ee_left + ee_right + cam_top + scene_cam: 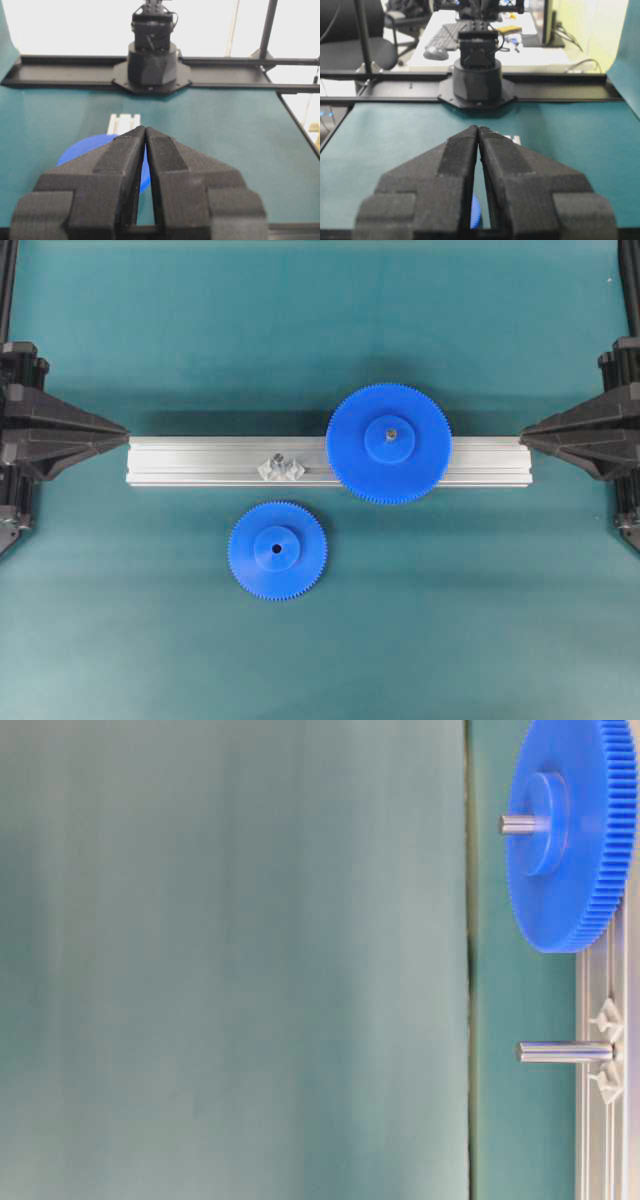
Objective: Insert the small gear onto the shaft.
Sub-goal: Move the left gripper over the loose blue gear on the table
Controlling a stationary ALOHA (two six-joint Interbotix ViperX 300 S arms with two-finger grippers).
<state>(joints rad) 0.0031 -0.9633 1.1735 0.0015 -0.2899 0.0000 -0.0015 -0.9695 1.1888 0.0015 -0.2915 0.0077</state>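
Teal table (320, 640): small gear (277, 550) lies near the rail's (200, 461) shaft (281, 464); both end effectors clenched at the edges.

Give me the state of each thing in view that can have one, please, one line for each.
small gear: flat on the mat, hub up, not mounted.
shaft: upright on the rail, bare.
large gear: mounted on its own pin.
rail: flat on the mat between the two grippers.
left gripper: fingers shut, holding nothing.
right gripper: fingers shut, holding nothing.
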